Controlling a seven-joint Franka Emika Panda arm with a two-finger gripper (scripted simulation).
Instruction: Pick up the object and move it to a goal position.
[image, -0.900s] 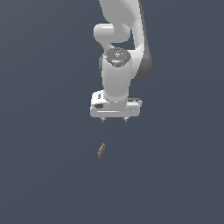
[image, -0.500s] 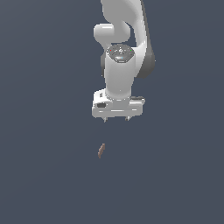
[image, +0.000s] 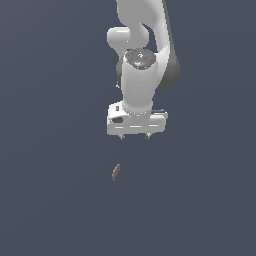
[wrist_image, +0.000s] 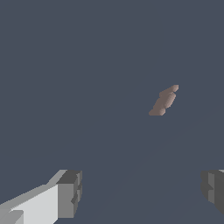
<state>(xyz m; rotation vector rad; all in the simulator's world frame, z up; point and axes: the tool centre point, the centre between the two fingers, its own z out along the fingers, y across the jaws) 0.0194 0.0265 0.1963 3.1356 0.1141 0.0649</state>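
Evidently the end effector (image: 135, 137) hung empty with its fingers spread wide, well apart from the object (image: 115, 172), which lay on the grey tabletop (image: 55, 200). This looked like the approach step; next it would need centring over the piece, then lowering.

The arm (image: 145, 45) runs off the exterior view's top edge. In the wrist view, both fingers are cut by the frame edge.

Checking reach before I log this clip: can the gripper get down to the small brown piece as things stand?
Probably yes. The gripper hangs open above the brown piece, nothing lies between them, though the piece sits off to one side of the fingers.
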